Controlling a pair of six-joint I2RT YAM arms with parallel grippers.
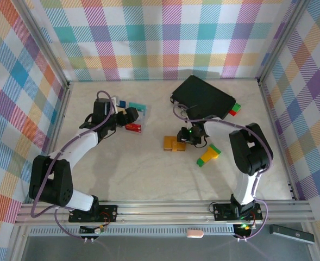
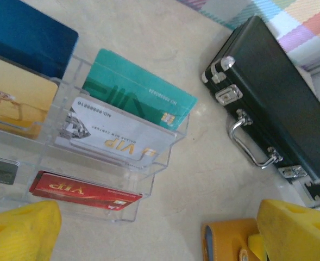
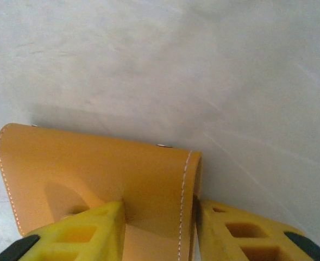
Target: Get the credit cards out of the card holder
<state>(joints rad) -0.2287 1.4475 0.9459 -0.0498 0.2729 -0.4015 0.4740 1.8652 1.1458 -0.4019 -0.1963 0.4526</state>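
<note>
At the centre of the table, seen from above, the card holder lies flat with its long axis running roughly from 9 to 3 o'clock. The right gripper sits at its 2 o'clock end, so from that tool the holder stretches away toward 8 o'clock. In the right wrist view the two yellow fingers stand on either side of the stitched end of the orange leather, and both look to be touching it. I read that as a pinch on the holder's end, though how firm it is I cannot tell.

The left gripper hangs wide apart with nothing between its jaws, well above a clear rack. Credit cards stand in the rack's slots: teal, grey-white, red, blue and yellow. From this gripper the holder lies toward 4 o'clock, and a corner of it shows at the bottom of the left wrist view with a sliver of grey-blue lining. No view looks into the pockets, so I cannot tell whether any card is left inside.

The right arm is plainly the nearer one, being on the holder. A black case lies at 1 o'clock from the holder. A green-and-yellow block lies at 4 o'clock, apart from it. The coming move likely turns on opening the fold along that long axis, so that the pockets face the free left gripper.
</note>
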